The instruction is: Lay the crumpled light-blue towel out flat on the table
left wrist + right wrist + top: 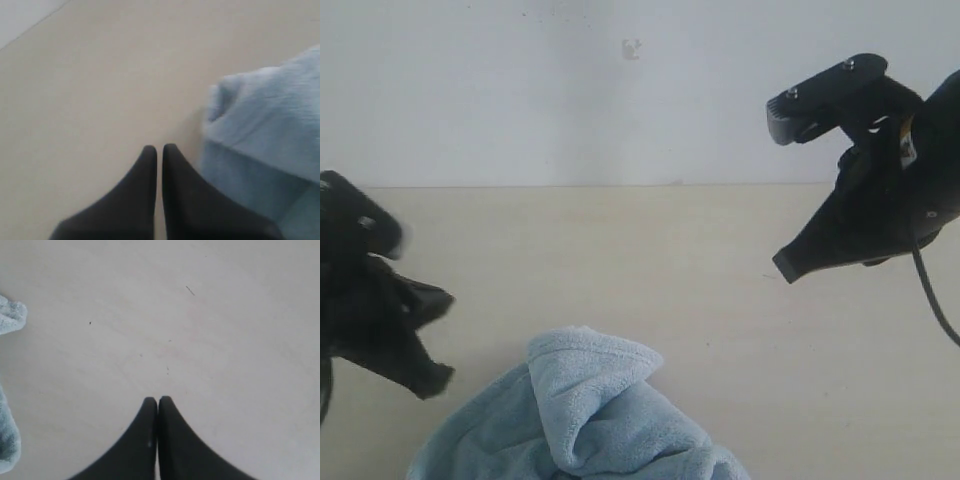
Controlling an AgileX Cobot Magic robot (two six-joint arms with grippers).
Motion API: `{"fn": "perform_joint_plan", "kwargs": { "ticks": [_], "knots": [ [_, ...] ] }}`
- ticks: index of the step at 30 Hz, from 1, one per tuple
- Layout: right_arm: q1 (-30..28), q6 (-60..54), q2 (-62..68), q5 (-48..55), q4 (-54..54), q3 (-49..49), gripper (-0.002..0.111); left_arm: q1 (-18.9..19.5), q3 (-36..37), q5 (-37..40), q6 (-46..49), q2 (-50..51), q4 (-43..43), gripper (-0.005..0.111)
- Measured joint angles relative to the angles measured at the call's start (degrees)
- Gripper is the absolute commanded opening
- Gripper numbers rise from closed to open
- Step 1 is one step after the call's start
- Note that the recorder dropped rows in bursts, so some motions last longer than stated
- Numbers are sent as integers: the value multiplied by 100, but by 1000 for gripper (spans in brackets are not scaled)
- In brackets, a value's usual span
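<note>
The light-blue towel [582, 415] lies crumpled in a heap at the near middle of the beige table [650, 250], and its lower part runs out of the picture. My left gripper [435, 378] hovers just left of the heap, shut and empty. In the left wrist view its tips [159, 149] sit beside a towel fold [260, 130] without touching it. My right gripper [785, 265] hangs shut above bare table, well to the right of the towel. The right wrist view shows its tips [158, 400] over the table [200, 340], with towel edges [10, 320] off to the side.
A pale wall [620, 100] rises behind the table's far edge [620, 186]. A black cable [932, 295] hangs from the right arm. Bare tabletop [100, 75] stretches beyond the left gripper and on both sides of the towel.
</note>
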Motion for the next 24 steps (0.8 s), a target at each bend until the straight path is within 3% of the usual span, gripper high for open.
{"fn": "perform_joint_plan", "kwargs": {
  "ticks": [5, 10, 17, 20, 24],
  "knots": [
    [0, 0, 0, -218, -14, 160, 0, -1582, -74, 107, -22, 4, 291, 4],
    [0, 0, 0, -247, -14, 160, 0, -2985, -74, 1063, -22, -164, 147, 4],
    [0, 0, 0, -247, -14, 160, 0, -4175, -74, 2401, -22, -489, -545, 6],
    [0, 0, 0, -247, 9, 160, 0, -4500, -9, 2507, 286, -505, -1285, 15],
    [0, 10, 0, -247, 155, 160, 0, -4731, 252, 2170, 1283, -398, -2071, 36]
  ]
}}
